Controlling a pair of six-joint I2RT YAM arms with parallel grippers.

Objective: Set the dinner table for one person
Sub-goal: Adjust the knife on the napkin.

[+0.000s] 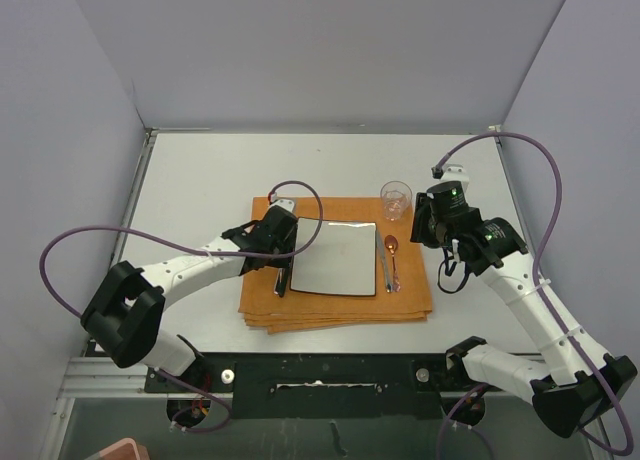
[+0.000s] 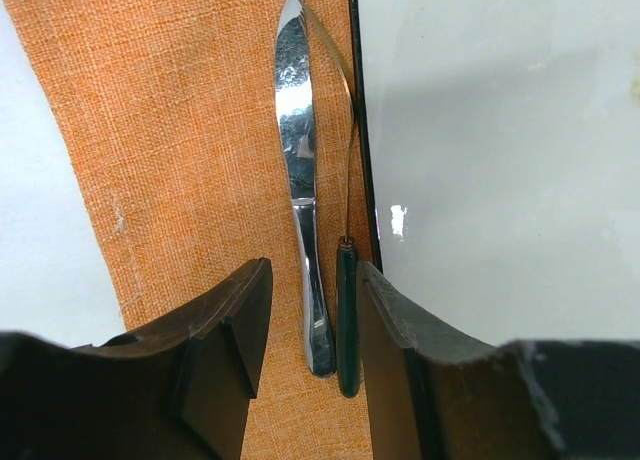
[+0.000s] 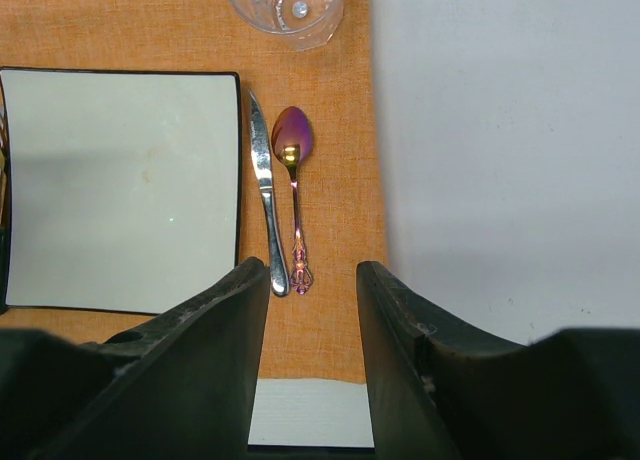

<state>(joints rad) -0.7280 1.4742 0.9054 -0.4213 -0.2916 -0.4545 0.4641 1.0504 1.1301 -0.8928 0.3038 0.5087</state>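
The counter [image 1: 200, 180] carries one place setting at its middle. A folded orange cloth [image 1: 330, 310] serves as the mat, and a square white plate [image 1: 335, 260] with a dark rim sits on it with nothing on it. The mat keeps every piece grouped in front of a single diner.

The left tool [image 2: 313, 270] hangs low over the cloth at the plate's left edge, its jaws released and apart. Lying flat between them are the handle of a silver knife [image 2: 295, 110] and, just beside it against the plate rim, a green-handled utensil [image 2: 347, 320] with a thin gold shaft. Its head is edge-on, so I cannot name it. Neither piece looks lifted, so I judge the step to be placing or straightening them parallel to the rim.

The right tool [image 3: 312, 268] hovers released, gripping nothing, above the cloth's right strip. There a second knife [image 3: 263, 180] lies next to the plate, with an iridescent spoon [image 3: 292, 140] just outside it. A clear glass [image 3: 287, 5] stands upright beyond the spoon's bowl, apparently empty. The setting looks nearly complete.
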